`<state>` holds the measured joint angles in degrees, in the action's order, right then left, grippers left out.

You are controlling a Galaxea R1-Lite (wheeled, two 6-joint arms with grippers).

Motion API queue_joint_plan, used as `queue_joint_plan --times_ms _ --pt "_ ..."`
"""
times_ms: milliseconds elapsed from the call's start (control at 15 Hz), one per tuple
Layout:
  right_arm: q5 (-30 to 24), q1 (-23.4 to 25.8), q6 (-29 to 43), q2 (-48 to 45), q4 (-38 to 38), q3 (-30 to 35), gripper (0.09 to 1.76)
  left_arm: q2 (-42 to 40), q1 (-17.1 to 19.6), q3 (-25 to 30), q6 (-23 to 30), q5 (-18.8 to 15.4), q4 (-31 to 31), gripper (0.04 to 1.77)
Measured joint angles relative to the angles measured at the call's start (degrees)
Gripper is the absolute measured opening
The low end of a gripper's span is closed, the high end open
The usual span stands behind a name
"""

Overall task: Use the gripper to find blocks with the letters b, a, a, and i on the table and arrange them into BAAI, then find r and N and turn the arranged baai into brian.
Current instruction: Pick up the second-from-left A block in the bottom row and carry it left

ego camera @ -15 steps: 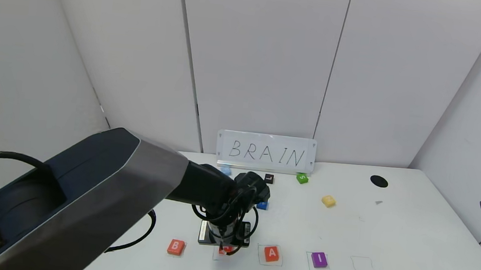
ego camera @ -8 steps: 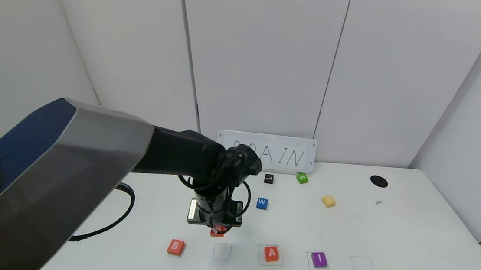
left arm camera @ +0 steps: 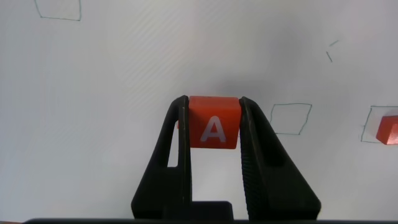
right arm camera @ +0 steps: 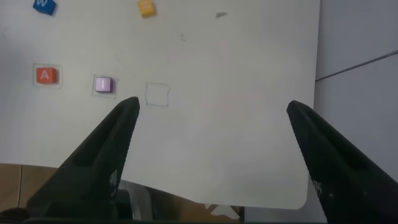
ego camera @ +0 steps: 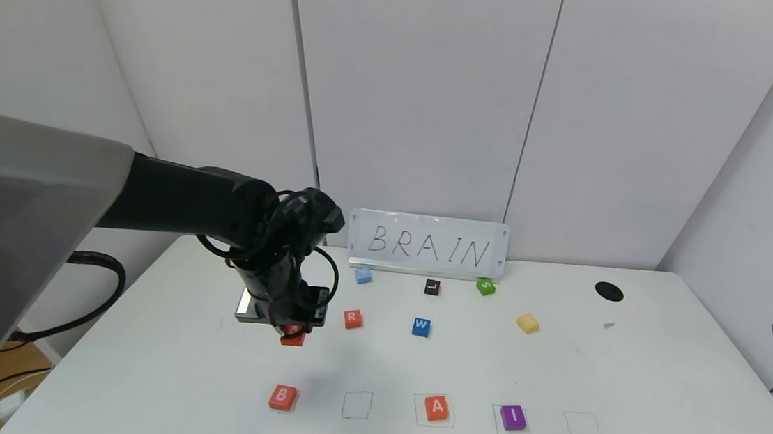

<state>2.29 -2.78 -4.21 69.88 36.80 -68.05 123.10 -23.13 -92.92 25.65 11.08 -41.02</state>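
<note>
My left gripper is shut on an orange-red A block, holding it well above the table, behind and left of the row. The left wrist view shows that A block squeezed between both fingers. In the front row lie the B block, an empty outline, the other A block and the purple I block. The orange-red R block lies right of the left gripper. The yellow N block lies farther right. My right gripper hangs open over the table's right front corner.
A blue W block, black L block, green S block and light-blue block lie toward the back. A BRAIN sign stands at the wall. One empty outline ends the row; a black hole is back right.
The left gripper has lifted the A block out of the second outline and carried it back and to the left. The R and light-blue blocks are now uncovered. The right arm stayed put.
</note>
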Motion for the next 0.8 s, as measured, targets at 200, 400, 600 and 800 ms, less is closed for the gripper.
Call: queue_joint_plan --times_ms 200,400,600,800 --pt "0.00 -0.24 0.02 0.00 0.01 0.09 1.71 -0.88 5.46 0.61 -3.45 -0.88 0.57 0.51" --pt "0.05 -0.27 -0.33 -0.11 0.01 0.11 1.71 -0.94 10.97 0.52 -7.86 -2.60 1.43 0.51" --pt "0.00 -0.28 -0.33 -0.37 0.01 0.20 1.71 -0.11 16.06 0.63 -13.03 -4.44 3.19 0.51" --pt "0.00 -0.28 -0.35 -0.43 0.01 0.22 1.71 1.71 19.65 0.17 -17.91 -4.88 3.83 0.51"
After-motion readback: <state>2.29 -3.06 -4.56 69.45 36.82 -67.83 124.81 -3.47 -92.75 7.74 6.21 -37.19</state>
